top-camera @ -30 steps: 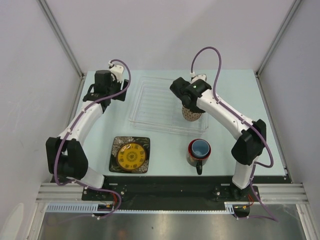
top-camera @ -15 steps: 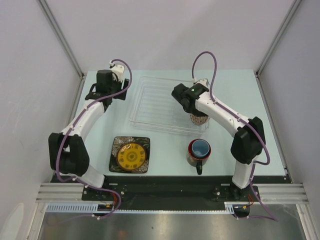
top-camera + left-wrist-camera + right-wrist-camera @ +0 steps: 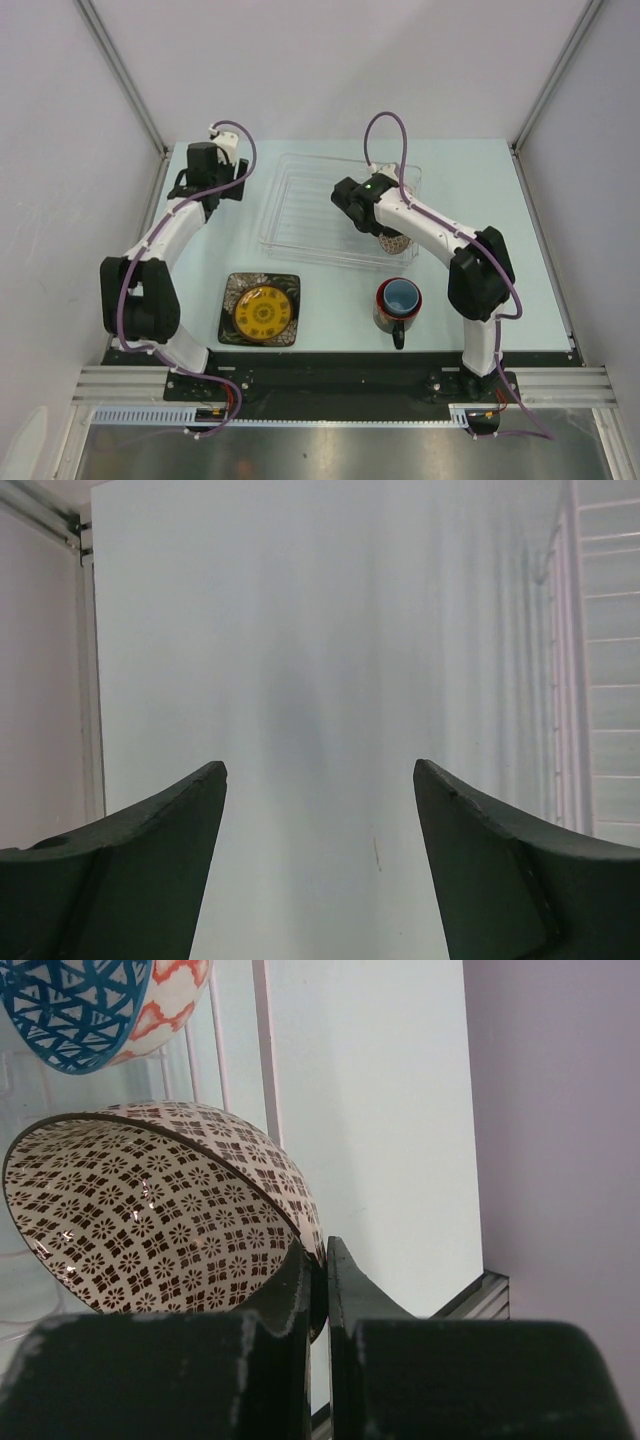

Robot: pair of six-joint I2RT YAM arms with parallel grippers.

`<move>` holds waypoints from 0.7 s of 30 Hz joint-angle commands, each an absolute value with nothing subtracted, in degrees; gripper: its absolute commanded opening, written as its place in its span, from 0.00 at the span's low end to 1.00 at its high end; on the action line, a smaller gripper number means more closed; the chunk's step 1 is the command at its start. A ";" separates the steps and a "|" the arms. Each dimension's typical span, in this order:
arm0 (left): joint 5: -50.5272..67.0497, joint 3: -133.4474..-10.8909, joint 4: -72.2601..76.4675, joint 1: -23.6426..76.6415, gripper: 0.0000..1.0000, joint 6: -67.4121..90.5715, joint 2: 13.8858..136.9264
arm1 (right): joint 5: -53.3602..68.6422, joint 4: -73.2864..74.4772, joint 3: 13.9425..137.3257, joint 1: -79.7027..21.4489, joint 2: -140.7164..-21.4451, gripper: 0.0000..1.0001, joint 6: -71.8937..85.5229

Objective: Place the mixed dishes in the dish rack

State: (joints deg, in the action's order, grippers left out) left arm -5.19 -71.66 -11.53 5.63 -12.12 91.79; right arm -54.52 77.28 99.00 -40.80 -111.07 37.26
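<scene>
My right gripper (image 3: 322, 1245) is shut on the rim of the beige bowl (image 3: 150, 1230), which has a brown floral pattern and is tilted on its side. From above, that bowl (image 3: 396, 243) hangs at the near right corner of the clear dish rack (image 3: 305, 205), under my right gripper (image 3: 380, 225). A blue-white patterned bowl (image 3: 80, 1005) lies just beyond it against the rack's ribs (image 3: 265, 1060). My left gripper (image 3: 320, 768) is open over bare table, left of the rack (image 3: 600, 680). The small yellow plate (image 3: 262, 311) rests on the black square plate (image 3: 232, 292).
A dark mug (image 3: 398, 303) with a red rim and light blue showing inside stands in front of the rack, handle toward the arm bases. Grey walls close in the table on three sides. My left gripper (image 3: 212, 188) sits near the far left corner.
My right arm has swung its wrist leftward and carried the beige bowl slightly nearer and lower at the rack's near right corner. The left arm has shifted only a little.
</scene>
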 commanded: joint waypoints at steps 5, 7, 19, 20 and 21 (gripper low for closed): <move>-4.66 -67.94 -9.76 5.89 0.80 -10.90 93.78 | -63.89 87.54 102.56 -41.92 -111.45 0.00 36.56; -4.31 -65.84 -9.58 7.11 0.80 -10.64 93.26 | -66.26 87.63 104.66 -42.27 -111.09 0.00 36.65; -0.44 -59.94 -12.83 9.14 0.80 -8.26 85.09 | -67.76 87.45 104.68 -37.36 -115.66 0.00 37.18; -0.44 -59.59 -13.01 9.23 0.80 -8.26 84.73 | -67.85 87.28 104.85 -36.92 -116.10 0.00 37.00; -0.44 -59.50 -13.44 9.23 0.80 -8.44 84.20 | -67.59 87.28 105.72 -36.57 -117.06 0.00 36.91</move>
State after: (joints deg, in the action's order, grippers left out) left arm -2.04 -60.14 -13.08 8.95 -9.50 88.90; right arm -63.31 76.84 104.38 -39.07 -115.35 35.92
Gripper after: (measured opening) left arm 0.798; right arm 0.043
